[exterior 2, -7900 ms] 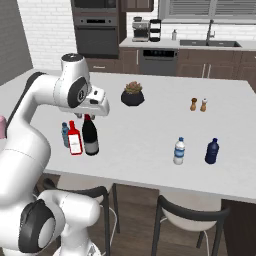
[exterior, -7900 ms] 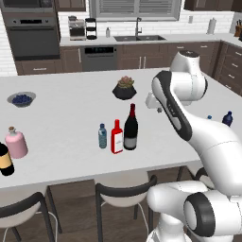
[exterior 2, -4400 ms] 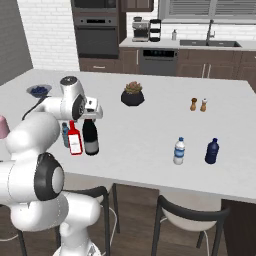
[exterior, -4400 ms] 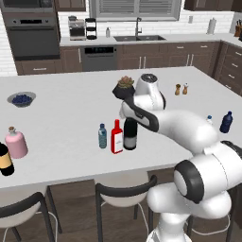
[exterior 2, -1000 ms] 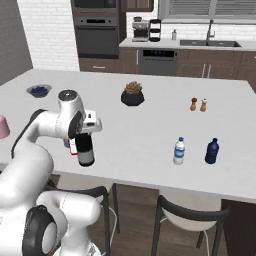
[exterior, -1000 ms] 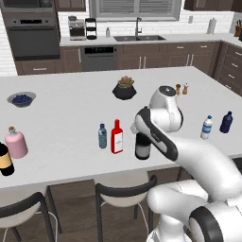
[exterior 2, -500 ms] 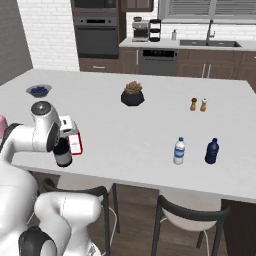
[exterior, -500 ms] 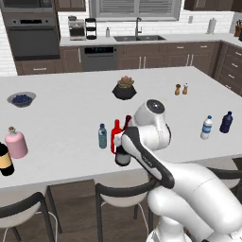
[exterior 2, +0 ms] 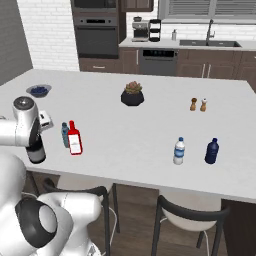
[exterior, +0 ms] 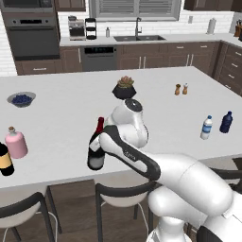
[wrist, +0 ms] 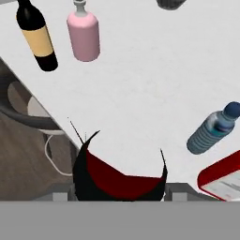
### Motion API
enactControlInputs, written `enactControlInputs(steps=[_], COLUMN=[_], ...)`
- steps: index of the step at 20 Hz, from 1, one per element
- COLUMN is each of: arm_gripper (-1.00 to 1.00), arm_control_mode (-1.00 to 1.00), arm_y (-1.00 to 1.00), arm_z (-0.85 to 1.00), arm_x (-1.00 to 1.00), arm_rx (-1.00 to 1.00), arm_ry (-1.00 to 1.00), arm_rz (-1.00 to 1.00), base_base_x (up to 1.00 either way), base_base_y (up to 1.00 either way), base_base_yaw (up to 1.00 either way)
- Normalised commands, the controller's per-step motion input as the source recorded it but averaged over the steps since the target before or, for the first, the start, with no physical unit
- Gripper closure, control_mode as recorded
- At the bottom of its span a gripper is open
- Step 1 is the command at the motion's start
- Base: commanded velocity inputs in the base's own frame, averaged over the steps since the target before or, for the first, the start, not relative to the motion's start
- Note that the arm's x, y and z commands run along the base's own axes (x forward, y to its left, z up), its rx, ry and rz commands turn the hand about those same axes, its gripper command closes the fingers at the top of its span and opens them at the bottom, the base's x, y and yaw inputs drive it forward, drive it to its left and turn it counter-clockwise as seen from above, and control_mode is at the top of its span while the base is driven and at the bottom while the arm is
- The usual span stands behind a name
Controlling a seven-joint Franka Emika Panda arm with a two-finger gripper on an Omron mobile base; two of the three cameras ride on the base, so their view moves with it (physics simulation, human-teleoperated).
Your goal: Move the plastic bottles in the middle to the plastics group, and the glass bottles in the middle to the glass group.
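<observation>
My gripper (exterior: 104, 138) is shut on the tall dark wine bottle (exterior: 96, 153), which stands upright near the counter's front edge. In the hand view its dark body fills the space between my fingers. To its right on the counter are the small light-blue bottle (exterior 2: 65, 135) and the flat red bottle (exterior 2: 75, 139); my arm hides both in the left base view. At the far left stand the pink flask (exterior: 16, 143) and the dark bottle with a yellowish label (exterior: 5, 160). At the right stand the whitish water bottle (exterior: 206, 127) and the navy bottle (exterior: 227, 122).
A potted plant (exterior: 125, 88) sits mid-counter, a bowl of blueberries (exterior: 21, 98) at the back left, and two shakers (exterior: 181, 89) at the back right. Stools (exterior: 118, 194) stand under the front edge, and one chair (wrist: 28, 117) lies just below the bottle.
The arm has carried the wine bottle to the left along the front edge, away from the red and light-blue bottles and closer to the pink flask.
</observation>
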Motion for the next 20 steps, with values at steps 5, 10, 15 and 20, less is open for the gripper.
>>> enactControlInputs(steps=[5,10,15,20], arm_gripper=[1.00,1.00,1.00,1.00], arm_control_mode=[-1.00,-1.00,-1.00,-1.00], arm_y=[0.81,0.47,0.58,0.72], arm_z=[0.00,0.02,0.00,0.07], arm_x=[0.00,0.00,0.15,0.50], arm_rx=[-0.02,-0.03,-0.02,-0.05], arm_ry=[0.00,0.00,-0.02,0.01], arm_rz=[0.15,0.02,0.00,0.00], base_base_x=[0.00,0.00,0.00,0.00], base_base_y=[0.00,0.00,0.00,0.00], base_base_yaw=[0.00,0.00,0.00,0.00])
